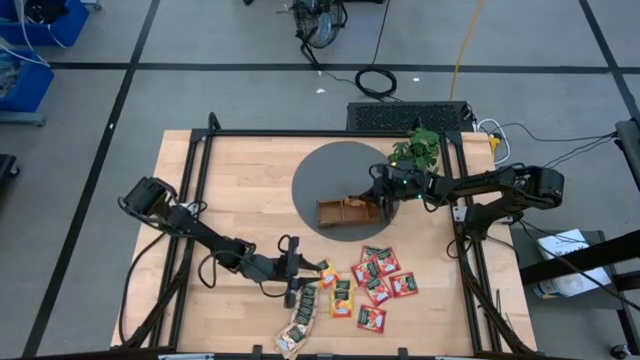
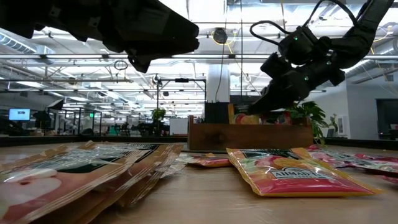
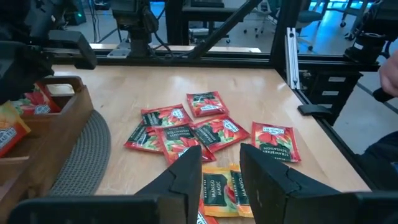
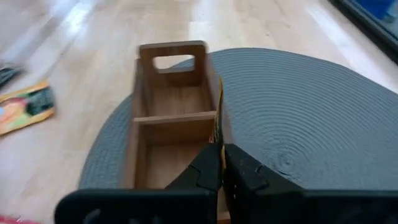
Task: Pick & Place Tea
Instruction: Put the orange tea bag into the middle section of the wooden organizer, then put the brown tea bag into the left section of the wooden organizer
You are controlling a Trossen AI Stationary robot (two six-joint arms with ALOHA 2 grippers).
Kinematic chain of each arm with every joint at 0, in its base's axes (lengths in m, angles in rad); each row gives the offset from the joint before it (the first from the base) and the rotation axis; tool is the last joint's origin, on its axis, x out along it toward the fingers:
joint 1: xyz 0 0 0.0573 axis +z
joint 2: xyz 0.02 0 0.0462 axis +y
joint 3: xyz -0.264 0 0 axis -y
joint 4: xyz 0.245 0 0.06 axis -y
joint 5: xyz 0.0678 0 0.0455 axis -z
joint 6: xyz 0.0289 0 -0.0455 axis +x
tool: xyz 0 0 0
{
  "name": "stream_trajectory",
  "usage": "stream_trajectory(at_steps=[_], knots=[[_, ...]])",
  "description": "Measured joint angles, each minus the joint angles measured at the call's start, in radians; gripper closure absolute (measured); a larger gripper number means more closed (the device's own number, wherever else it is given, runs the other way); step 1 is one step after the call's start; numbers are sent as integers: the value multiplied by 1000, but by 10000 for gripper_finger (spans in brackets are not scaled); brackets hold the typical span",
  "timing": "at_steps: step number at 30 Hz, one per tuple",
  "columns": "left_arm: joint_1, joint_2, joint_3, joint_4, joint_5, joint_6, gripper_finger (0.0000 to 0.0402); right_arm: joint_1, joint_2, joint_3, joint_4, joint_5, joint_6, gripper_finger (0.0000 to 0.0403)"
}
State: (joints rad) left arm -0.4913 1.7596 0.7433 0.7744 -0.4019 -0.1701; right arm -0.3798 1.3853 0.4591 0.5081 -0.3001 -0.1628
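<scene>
My right gripper (image 4: 222,163) hung over the wooden tray (image 1: 342,213), which sat on the round grey mat (image 1: 340,175) near the leafy plant (image 1: 417,148); its fingers were pinched together on the thin edge of an orange-yellow packet (image 4: 218,118), held upright against the tray's side wall above the nearer compartments. In the low view that gripper (image 2: 258,106) reached down just behind the tray's (image 2: 249,135) top edge. My left gripper (image 3: 219,163) hovered well above the bare wood of the table (image 1: 240,190), its fingers parted with nothing between them, just short of two mango packets (image 3: 221,188) lying flat side by side. Beyond those lay the cluster of red packets (image 3: 193,127), several overlapping, one (image 3: 274,140) lying a little apart towards the table's edge. From above, the red packets (image 1: 382,275) sat in front of the tray, and the beige-green ones (image 1: 300,318) trailed towards the table's front edge beside my left gripper (image 1: 296,272).
</scene>
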Motion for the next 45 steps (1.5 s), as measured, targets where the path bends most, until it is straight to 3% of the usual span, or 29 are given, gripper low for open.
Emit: stream_trajectory(at_steps=[6,10,14,16,21,26,32,34,39,45], knots=[[0,0,0,1,0,-16,289,0,-2,0,7,67,2,343],[0,0,0,1,0,-28,289,0,-23,0,49,65,3,315],[-23,0,0,-20,27,-141,289,28,-103,0,33,59,49,292],[-53,-5,3,-56,57,-176,289,56,-156,0,12,9,70,285],[-160,-6,139,-328,53,-278,289,197,-241,1,-60,-67,74,282],[-278,45,370,-691,-38,-408,289,441,-244,1,-75,35,76,291],[-344,177,559,-792,-56,-495,289,687,-179,-51,22,258,86,297],[-347,230,607,-833,-6,-529,289,740,-155,-75,106,302,102,297],[-344,304,683,-922,103,-646,289,818,-109,-124,260,302,136,298],[-370,304,687,-965,93,-757,289,833,-93,-125,298,305,123,298]])
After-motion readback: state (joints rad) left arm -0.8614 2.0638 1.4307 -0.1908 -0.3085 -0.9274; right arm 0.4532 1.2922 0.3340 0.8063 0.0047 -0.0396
